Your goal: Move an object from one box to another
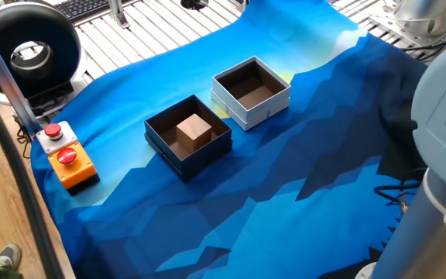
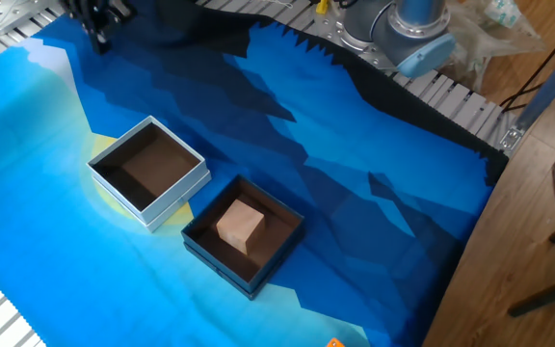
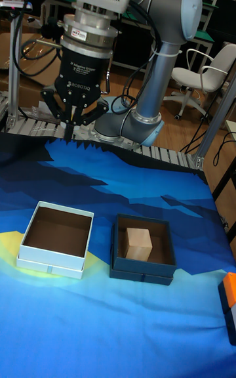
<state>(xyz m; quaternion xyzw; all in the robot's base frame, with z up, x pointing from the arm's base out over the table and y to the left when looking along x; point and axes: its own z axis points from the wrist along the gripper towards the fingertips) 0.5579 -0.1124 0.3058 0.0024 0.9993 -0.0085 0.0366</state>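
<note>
Cube (image 1: 193, 130), small and light brown, sits inside the dark-walled box (image 1: 159, 142) on the blue cloth (image 1: 285, 178) that covers the table; in the other fixed view it rests near the middle of that box's brown floor, turned a little against the walls. Just beside it, corner nearly touching corner, stands the white-walled box (image 1: 248, 111), open at the top with only its brown inside showing. In the tall fixed view the white box lies to the left and the dark box to the right, side by side with a narrow strip of cloth between them. The hand (image 3: 69, 130) hangs high above the table behind the white box, well apart from both boxes, carrying nothing; its dark fingers (image 3: 68, 127) come down to a single point, so they seem to be together, though the tips are small and dark against the background. The grey arm (image 3: 165, 43) bends up and back behind it. An orange button box (image 1: 69, 157) with red buttons sits at the cloth's edge, well apart from the boxes
</note>
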